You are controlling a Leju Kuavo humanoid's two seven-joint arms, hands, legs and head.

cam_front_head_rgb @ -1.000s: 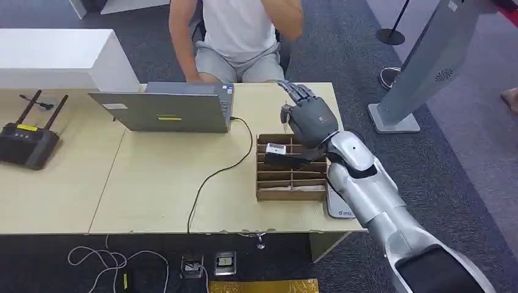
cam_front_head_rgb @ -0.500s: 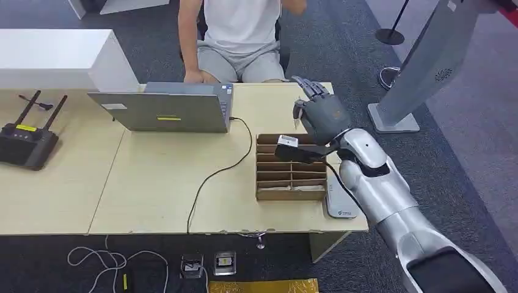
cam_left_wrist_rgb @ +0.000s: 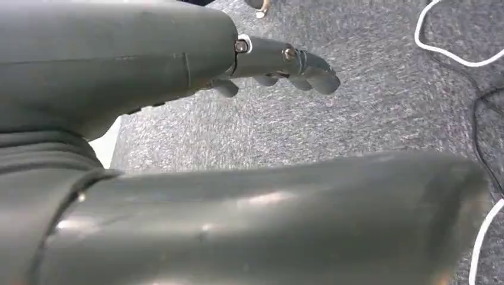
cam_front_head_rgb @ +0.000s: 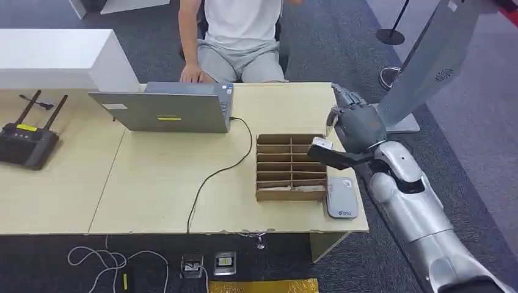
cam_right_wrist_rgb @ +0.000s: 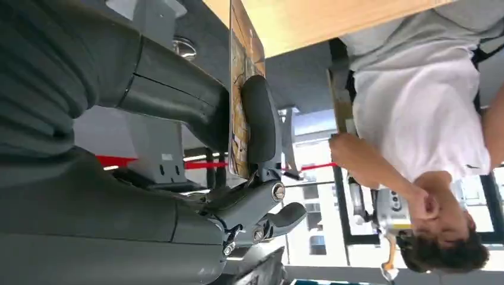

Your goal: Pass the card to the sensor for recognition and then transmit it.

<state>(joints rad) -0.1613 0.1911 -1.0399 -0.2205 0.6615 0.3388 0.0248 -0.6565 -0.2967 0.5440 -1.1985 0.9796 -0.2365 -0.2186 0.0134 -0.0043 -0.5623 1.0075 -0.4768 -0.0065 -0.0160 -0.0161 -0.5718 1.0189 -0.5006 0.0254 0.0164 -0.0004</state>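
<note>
right hand (cam_front_head_rgb: 356, 127) is pinching the card (cam_right_wrist_rgb: 239, 89) edge-on by the table's right edge; held this thinly, it is risking slipping free.

Right arm (cam_front_head_rgb: 415, 207) extended forward and up from the lower right in the head view, silver forearm angled toward the table's right edge. Right hand (cam_front_head_rgb: 354, 127) raised at the end of it, back of hand toward the camera, fingers (cam_front_head_rgb: 343, 94) pointing forward, away from the robot. Card (cam_right_wrist_rgb: 239, 89) seen edge-on in the right wrist view, pinched between thumb (cam_right_wrist_rgb: 259, 122) and the finger side of the hand; remaining fingers loosely extended beyond it. Left hand (cam_left_wrist_rgb: 178, 59) seen in the left wrist view, hanging, fingers (cam_left_wrist_rgb: 297, 65) straight and slightly apart, nothing held. Thick grey thumb across the foreground of that view.
</note>
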